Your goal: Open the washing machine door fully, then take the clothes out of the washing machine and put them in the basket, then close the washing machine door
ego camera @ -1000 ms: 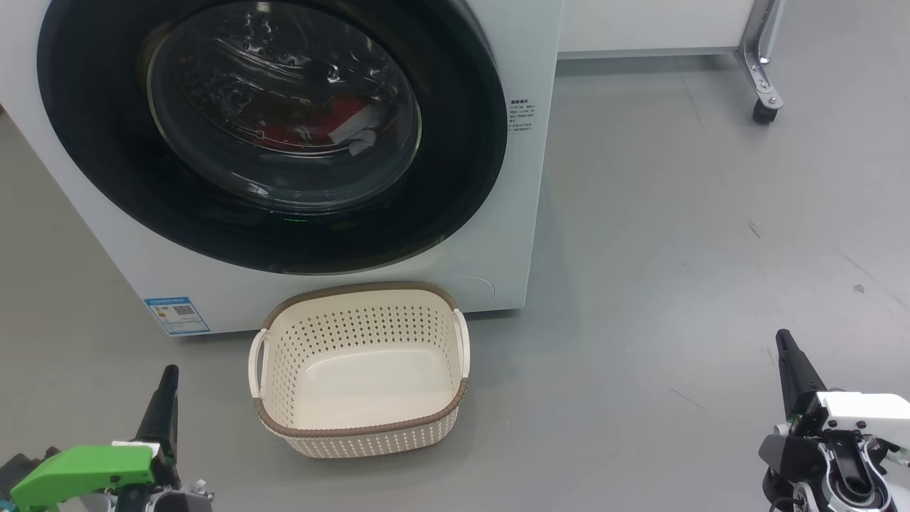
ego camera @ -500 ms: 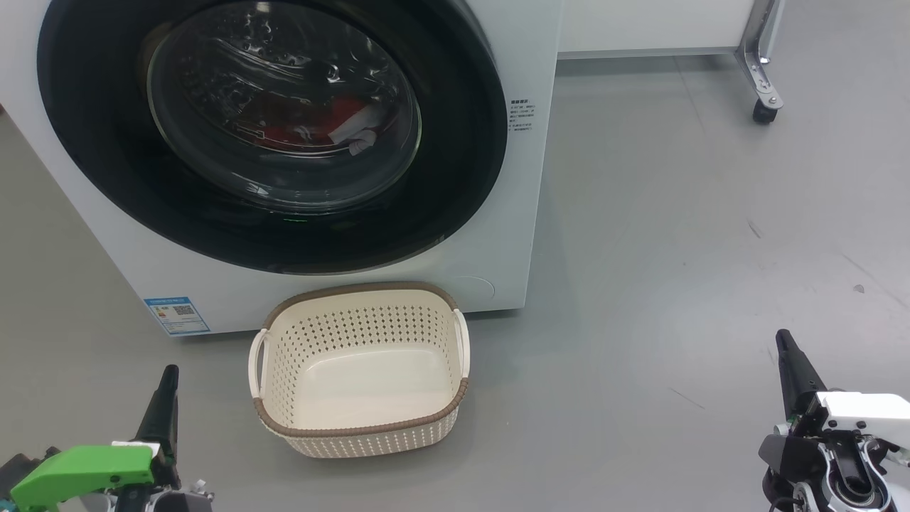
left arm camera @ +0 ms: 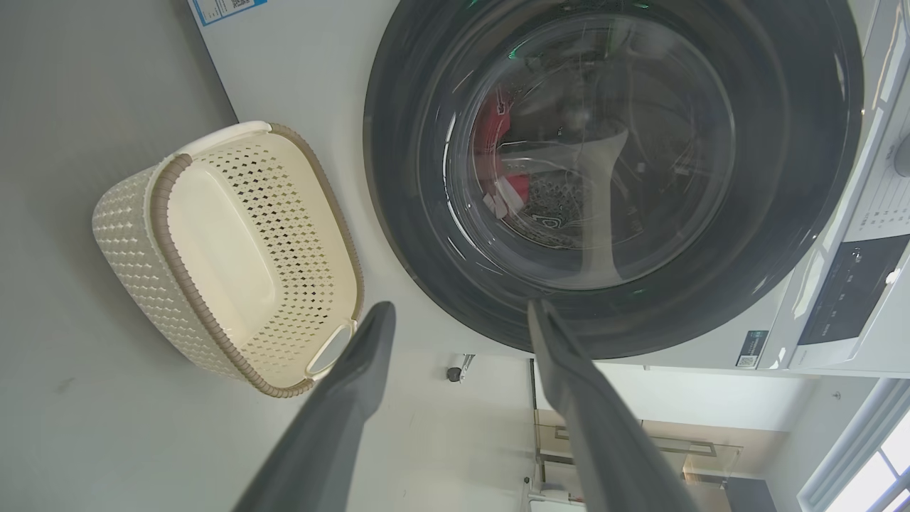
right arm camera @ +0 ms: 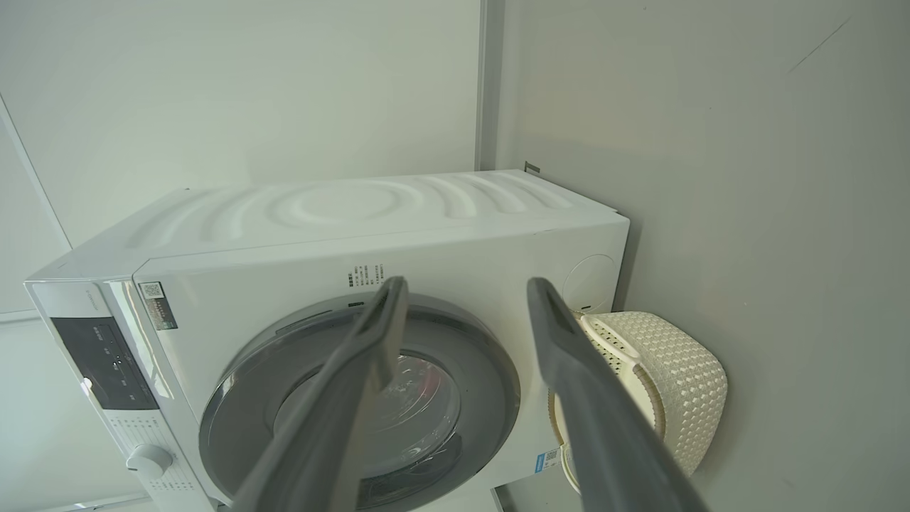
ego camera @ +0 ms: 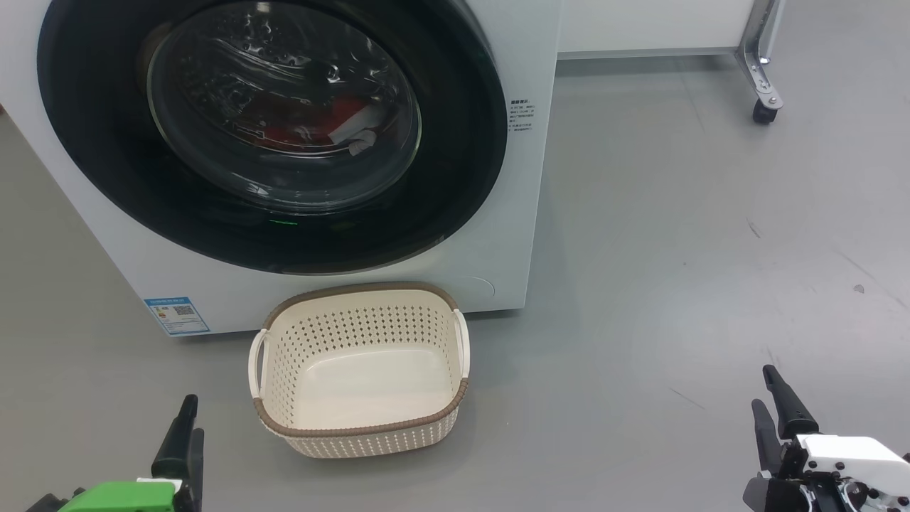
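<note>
Left pincer (left arm camera: 461, 306) and right pincer (right arm camera: 466, 283) gape empty, well apart from the shut door (ego camera: 455, 142). It looks stiff, glossy and probably slippery, so hook its rim's edge. Soft, light clothes (ego camera: 313, 124) lie behind its glass. The basket (ego camera: 359, 288) sits empty just below.

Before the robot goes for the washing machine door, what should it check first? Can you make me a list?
1. Is the washing machine door open: not ok, it is shut.
2. Are the clothes inside the washing machine: ok, red cloth shows behind the glass.
3. Is the basket ready: ok, upright and empty on the floor before the machine.
4. Is the left gripper free: ok, jaws apart, holding nothing.
5. Is the right gripper free: ok, jaws apart, holding nothing.
6. Where the door's handle sits: cannot tell.
</note>
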Controlling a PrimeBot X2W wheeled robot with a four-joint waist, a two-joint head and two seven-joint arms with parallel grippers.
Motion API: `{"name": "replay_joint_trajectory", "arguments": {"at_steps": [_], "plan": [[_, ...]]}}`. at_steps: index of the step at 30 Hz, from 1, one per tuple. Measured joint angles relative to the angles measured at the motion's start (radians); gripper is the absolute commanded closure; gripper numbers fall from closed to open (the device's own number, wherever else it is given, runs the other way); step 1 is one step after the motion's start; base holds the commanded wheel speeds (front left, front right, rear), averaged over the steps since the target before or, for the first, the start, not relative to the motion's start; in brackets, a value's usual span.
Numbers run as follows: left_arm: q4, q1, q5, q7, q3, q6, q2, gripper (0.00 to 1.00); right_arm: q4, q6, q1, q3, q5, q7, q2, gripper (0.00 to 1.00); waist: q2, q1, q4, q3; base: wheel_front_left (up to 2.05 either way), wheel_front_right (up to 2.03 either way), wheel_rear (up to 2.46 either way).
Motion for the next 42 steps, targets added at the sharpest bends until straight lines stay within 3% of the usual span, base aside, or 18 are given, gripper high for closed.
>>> {"name": "replay_joint_trajectory", "arguments": {"at_steps": [24,42], "plan": [[-0.058,-0.003,0.007,-0.051,-0.052,0.0,0.001,0.0,-0.047,0.0,-0.002,0.015,-0.082,-0.04,-0.026,0.0,0.0,0.0,-0.002,-0.002,0.0,0.0,0.0],[-0.08,-0.009,0.221,-0.137,-0.127,0.0,0.063,0.0,-0.074,0.0,-0.005,0.081,-0.285,-0.115,-0.087,0.0,0.0,0.0,-0.001,-0.003,0.0,0.0,0.0]]}}
